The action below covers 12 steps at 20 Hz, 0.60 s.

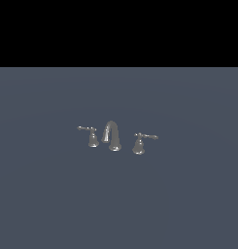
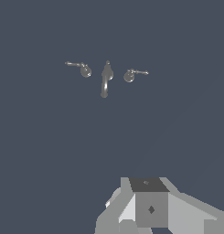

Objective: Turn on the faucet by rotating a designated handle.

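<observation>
Out on a flat grey-blue floor [image 1: 52, 204] stands the faucet [image 1: 112, 136], a small chrome three-piece set with nothing around it. Its arched spout [image 1: 111, 132] is in the middle, with a lever handle on a flared base to each side. The handle [image 1: 140, 143] of the task is on the exterior view's right, its thin knobbed lever [image 1: 148, 136] sticking out further to that side, roughly level. The twin handle [image 1: 92, 136] stands on the exterior view's left, its lever pointing the opposite way. All three pieces stand apart from one another in a slightly slanted row.

No part of the arm shows in the exterior view. The wrist view looks down on the set from well away, the spout [image 2: 105, 78] between the two handles, and the handle [image 2: 130, 75] shows with its lever pointing away from the spout. Only pale grey blocks of the hand's body [image 2: 150, 208] show at the picture's edge (no fingertips are in sight), so whether the hand is spread or pressed together cannot be told.
</observation>
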### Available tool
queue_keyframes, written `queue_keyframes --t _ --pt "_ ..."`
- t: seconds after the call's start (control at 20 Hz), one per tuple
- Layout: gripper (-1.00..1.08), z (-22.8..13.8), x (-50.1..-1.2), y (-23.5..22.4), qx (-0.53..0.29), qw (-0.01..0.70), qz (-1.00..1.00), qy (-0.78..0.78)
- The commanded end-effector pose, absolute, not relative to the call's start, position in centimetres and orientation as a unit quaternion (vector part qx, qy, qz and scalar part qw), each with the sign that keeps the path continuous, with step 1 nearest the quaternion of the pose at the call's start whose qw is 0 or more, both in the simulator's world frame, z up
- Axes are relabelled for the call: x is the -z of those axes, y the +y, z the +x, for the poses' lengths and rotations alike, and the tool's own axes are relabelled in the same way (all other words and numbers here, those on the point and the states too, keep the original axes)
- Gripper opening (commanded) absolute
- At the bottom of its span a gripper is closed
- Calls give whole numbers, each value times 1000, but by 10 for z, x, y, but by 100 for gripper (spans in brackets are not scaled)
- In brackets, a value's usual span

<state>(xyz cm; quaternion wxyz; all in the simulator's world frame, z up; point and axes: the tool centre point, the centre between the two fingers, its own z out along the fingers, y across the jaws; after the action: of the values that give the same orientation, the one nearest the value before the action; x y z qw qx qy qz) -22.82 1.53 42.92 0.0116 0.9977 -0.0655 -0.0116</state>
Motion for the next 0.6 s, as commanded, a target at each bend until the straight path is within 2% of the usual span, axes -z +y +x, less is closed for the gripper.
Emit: queue_keyframes --t 0.0,0.55 --pt "-100 -220 -417 18 12 11 996 -93" --pt "-100 -171 -354 25 10 8 972 -236"
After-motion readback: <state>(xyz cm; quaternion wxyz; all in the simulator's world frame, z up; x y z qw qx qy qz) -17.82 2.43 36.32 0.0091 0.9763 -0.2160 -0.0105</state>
